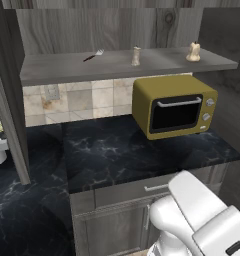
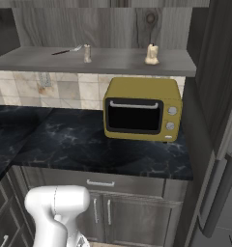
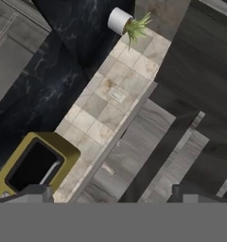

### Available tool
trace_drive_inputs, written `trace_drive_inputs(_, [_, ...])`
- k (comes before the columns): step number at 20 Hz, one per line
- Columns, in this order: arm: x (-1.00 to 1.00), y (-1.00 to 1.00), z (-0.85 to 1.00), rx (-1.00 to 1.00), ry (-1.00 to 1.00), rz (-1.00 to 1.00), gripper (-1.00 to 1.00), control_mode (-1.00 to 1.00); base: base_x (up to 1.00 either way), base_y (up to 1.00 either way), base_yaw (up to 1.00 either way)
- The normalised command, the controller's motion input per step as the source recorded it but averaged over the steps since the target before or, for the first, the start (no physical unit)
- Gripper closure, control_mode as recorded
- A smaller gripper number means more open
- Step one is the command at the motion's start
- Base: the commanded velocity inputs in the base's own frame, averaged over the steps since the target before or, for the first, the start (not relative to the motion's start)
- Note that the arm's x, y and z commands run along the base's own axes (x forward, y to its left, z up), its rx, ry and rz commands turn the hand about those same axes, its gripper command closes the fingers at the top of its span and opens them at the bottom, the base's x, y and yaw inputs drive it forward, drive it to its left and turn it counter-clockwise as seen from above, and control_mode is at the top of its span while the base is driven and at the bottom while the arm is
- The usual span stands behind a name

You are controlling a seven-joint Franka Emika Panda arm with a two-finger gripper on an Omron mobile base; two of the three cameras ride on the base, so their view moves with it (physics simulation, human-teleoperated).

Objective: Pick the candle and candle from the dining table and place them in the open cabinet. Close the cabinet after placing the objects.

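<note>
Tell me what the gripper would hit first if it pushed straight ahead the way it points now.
Probably the cabinet: the open gripper faces its grey wood underside beside the tiled wall, just past the yellow microwave. Depth is unclear.

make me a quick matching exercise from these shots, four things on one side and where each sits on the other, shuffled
Things:
1. candle
2. microwave
3. potted plant
4. fork

Places:
A. on the black marbled counter, below the shelf
B. left part of the cabinet shelf
C. right end of the cabinet shelf
D. beside the tiled wall, seen in the hand view

Pairs: 1-C, 2-A, 3-D, 4-B
</note>
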Motion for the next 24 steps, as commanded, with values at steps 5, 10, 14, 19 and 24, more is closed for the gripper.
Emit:
trace_drive_inputs(5, [0.0,0.17,-0.2,-0.07,-0.08,0.09,-1.0,-1.0,0.0,0.0,0.0])
trace_drive_inputs(10, [0.0,0.19,-0.25,-0.1,-0.1,0.09,-1.0,-1.0,0.0,0.0,0.0])
trace_drive_inputs(14, [0.01,0.23,-0.27,-0.12,-0.11,0.09,-1.0,-1.0,0.0,0.0,0.0])
trace_drive_inputs(19, [0.04,0.21,-0.23,-0.11,-0.16,0.09,-1.0,-1.0,0.0,0.0,0.0])
trace_drive_inputs(24, [0.15,0.17,-0.15,-0.11,-0.23,0.09,-1.0,-1.0,0.0,0.0,0.0])
